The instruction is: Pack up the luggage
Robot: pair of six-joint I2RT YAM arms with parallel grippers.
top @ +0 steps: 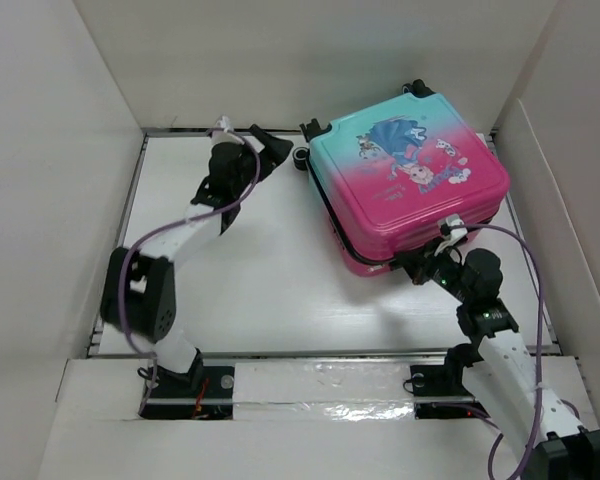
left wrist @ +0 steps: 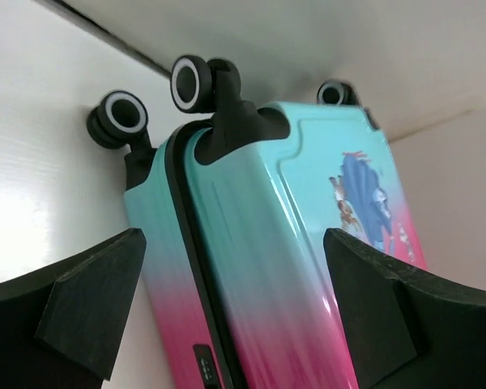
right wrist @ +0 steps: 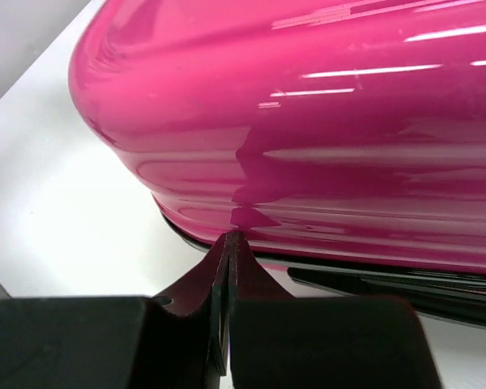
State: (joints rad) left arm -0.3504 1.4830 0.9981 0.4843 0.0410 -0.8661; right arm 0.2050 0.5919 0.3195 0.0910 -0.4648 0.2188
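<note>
The luggage lies flat and closed at the back right of the table, teal at the far end, pink at the near end, with the cartoon print on top. My left gripper is open beside its wheeled teal end. In the left wrist view the gripper frames the luggage side and black seam without touching, wheels beyond. My right gripper is shut at the near pink edge. In the right wrist view its tips meet the pink shell just above the black seam; nothing shows between them.
White walls enclose the table: a left wall, a back wall and a right panel close to the luggage. The white tabletop stretches between the arms. A front ledge carries both arm bases.
</note>
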